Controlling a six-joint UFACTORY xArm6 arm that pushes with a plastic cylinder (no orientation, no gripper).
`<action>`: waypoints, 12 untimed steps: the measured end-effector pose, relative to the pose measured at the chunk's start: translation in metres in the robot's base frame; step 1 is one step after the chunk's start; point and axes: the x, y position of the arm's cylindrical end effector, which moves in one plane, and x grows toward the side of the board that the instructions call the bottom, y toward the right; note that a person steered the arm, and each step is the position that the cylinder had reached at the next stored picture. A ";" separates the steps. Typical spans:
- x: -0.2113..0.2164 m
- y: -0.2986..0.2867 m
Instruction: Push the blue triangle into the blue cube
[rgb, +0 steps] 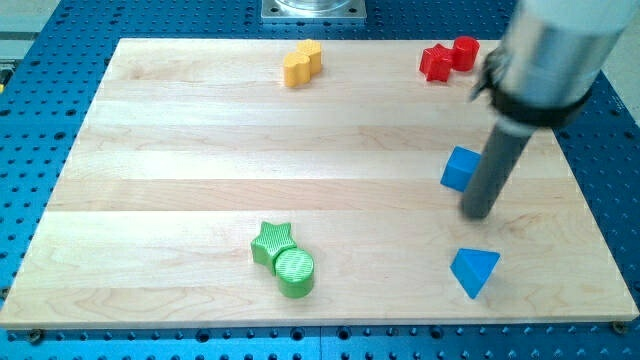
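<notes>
blue triangle (474, 271): small wedge | my tip (478, 212) above | blue cube (461, 168)

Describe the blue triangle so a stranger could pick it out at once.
Start at the wooden board and go to its corner at the view's bottom right. The blue triangle lies there alone, below my tip. Unlike the blue cube above, it is wedge-shaped.

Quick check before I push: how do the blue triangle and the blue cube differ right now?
Shape: the blue triangle is a wedge pointing toward the view's bottom; the blue cube is boxy.
Place: the blue triangle lies near the board's bottom edge, the blue cube higher up, almost straight above it.
Relative to my tip: the blue cube sits close beside the rod, on its left; the blue triangle stands clear below it.
Both are the same blue.
</notes>
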 end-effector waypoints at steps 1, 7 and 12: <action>-0.051 -0.010; 0.092 -0.049; 0.031 0.088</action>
